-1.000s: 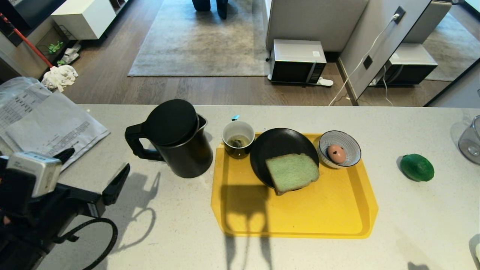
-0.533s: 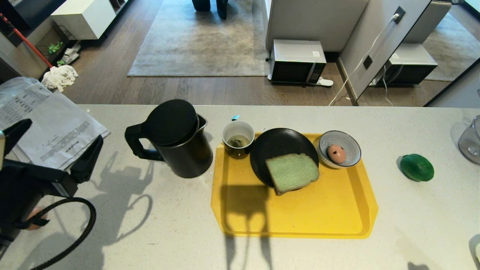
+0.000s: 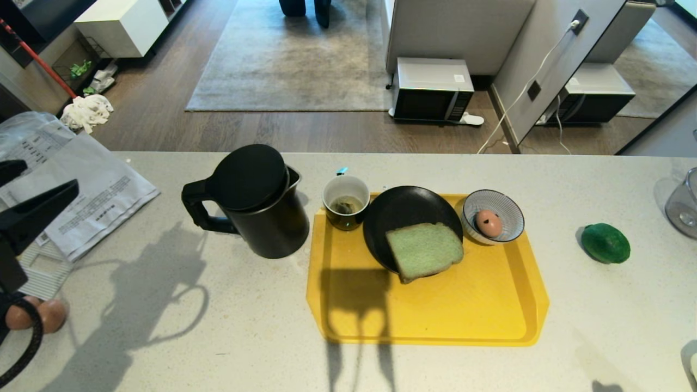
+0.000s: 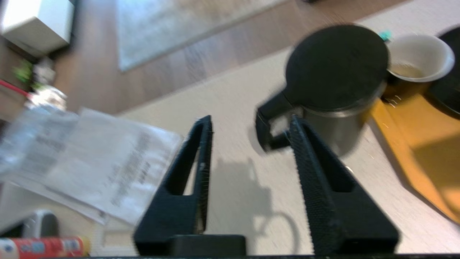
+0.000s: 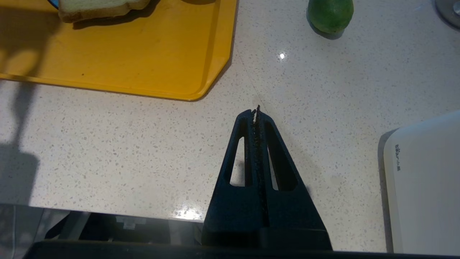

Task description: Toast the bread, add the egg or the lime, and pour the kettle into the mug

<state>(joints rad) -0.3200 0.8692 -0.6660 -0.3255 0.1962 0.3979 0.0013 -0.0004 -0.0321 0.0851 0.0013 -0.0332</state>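
The dark kettle stands on the counter left of the yellow tray, handle toward my left. On the tray are the mug with a tea bag, a black plate bearing the green bread, and a striped bowl holding the egg. The lime lies on the counter to the right. My left gripper hovers open and empty at the far left; in its wrist view the left gripper faces the kettle from a distance. My right gripper is shut over bare counter.
Printed papers lie at the left, with two brown eggs near the front left corner. A glass vessel stands at the right edge. A white appliance sits beside my right gripper. The counter's far edge drops to the floor.
My left arm has risen and now shows at the picture's left edge, uncovering the two brown eggs. Its fingers stand closer together. Nothing else moved.
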